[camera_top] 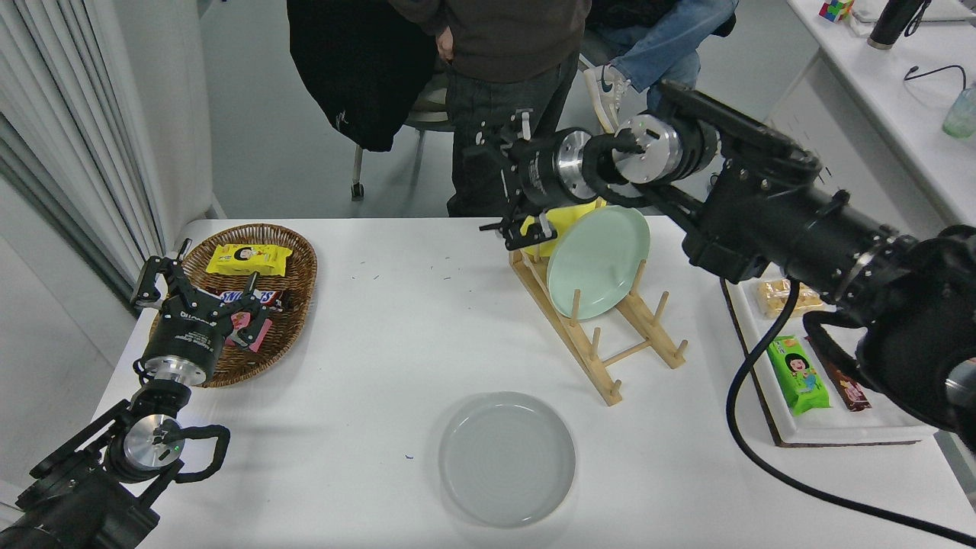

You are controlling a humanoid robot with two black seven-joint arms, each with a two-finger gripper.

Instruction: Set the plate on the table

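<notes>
The pale grey plate lies flat on the white table near its front edge, with nothing touching it. My right gripper is open and empty. It hangs high above the table's far edge, up and to the left of the wooden rack, far from the grey plate. My left gripper is parked at the lower left, open, over the near edge of the basket.
The rack holds a mint green plate and a yellow plate mostly hidden behind my right wrist. A wicker basket of snacks sits at far left. A white tray with snacks is at the right. People are at the far side.
</notes>
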